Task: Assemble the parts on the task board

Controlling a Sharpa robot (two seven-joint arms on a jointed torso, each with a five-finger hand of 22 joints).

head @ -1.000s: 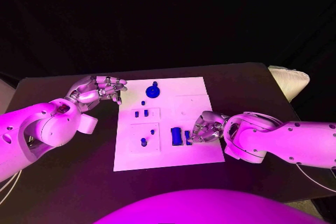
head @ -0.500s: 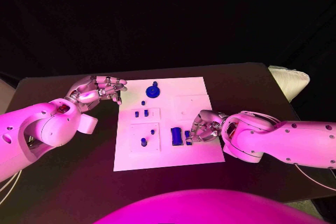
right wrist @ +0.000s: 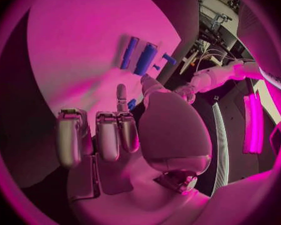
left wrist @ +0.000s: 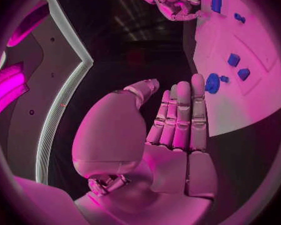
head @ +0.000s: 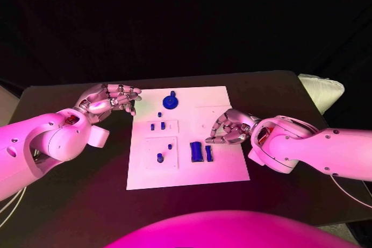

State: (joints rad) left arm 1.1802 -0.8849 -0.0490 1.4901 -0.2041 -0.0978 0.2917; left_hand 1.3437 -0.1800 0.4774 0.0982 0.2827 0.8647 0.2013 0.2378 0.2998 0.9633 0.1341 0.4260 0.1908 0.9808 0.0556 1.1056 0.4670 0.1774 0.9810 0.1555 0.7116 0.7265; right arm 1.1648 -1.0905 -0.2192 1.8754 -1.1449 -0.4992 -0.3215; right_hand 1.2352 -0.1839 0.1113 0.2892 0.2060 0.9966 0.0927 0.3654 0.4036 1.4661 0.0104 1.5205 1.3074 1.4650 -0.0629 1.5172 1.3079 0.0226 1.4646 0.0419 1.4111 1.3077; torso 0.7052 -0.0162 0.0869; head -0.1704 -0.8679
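The white task board (head: pixel 221 170) lies in the middle of the table. On it are a round blue knob (head: pixel 170 101), several small blue pieces (head: pixel 159 157) down its left half, and a wide blue block (head: pixel 196 151) beside a narrow blue block (head: pixel 209 153). My right hand (head: pixel 229 128) hovers over the board's right side, just behind the two blocks, fingers loosely bent and nothing in them (right wrist: pixel 115 130). My left hand (head: pixel 108 100) hangs off the board's far left corner near the knob, fingers partly curled and holding nothing (left wrist: pixel 178 120).
A pale cushioned object (head: pixel 322 89) sits past the table's right far corner. Bare black table (head: pixel 77 194) surrounds the board on the left, right and front. The table's far edge runs just behind the board.
My right hand has moved away from over the narrow blue block and drawn back toward the board's middle right. Both blocks stay where they were. The left hand has not moved.
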